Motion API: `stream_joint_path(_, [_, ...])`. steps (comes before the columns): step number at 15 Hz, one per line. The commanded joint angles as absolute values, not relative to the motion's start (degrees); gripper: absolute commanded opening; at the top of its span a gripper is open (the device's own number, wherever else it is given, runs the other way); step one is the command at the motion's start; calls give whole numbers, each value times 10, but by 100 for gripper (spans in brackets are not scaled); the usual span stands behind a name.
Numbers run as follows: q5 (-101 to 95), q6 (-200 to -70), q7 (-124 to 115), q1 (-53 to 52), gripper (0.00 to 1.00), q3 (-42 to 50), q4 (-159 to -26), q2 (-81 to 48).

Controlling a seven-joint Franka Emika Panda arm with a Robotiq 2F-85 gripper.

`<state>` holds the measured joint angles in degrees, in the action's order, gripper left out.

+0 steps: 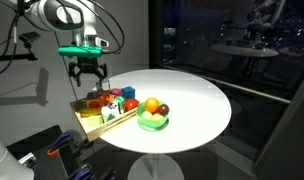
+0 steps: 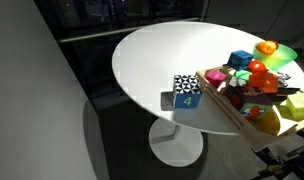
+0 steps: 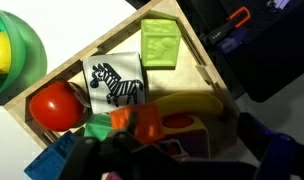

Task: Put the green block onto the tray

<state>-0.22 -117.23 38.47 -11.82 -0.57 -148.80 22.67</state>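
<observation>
Honestly, this looks pretty much done. The black Robotiq gripper [image 1: 89,78] hangs over the tray end of the round white table [image 1: 192,100], fingers spread and nothing between them as far as I can tell. In the wrist view the small light-green block [image 3: 160,43] sits inside the shallow light-wood tray [image 3: 204,62], tucked into a corner just beside a zebra-print block [image 3: 114,82]. All that's left, I'd guess, is backing the arm away.
</observation>
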Motion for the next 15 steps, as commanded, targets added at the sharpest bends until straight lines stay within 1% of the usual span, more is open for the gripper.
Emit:
stream_joint_path(1, [12, -1145, 323, -106, 100, -9, -1466, 255])
stream_joint_path(8, [17, -1122, 165, -91, 100, -13, -1453, 297])
stream_joint_path(15, [38, -1000, 97, -79, 100, -7, -1417, 324])
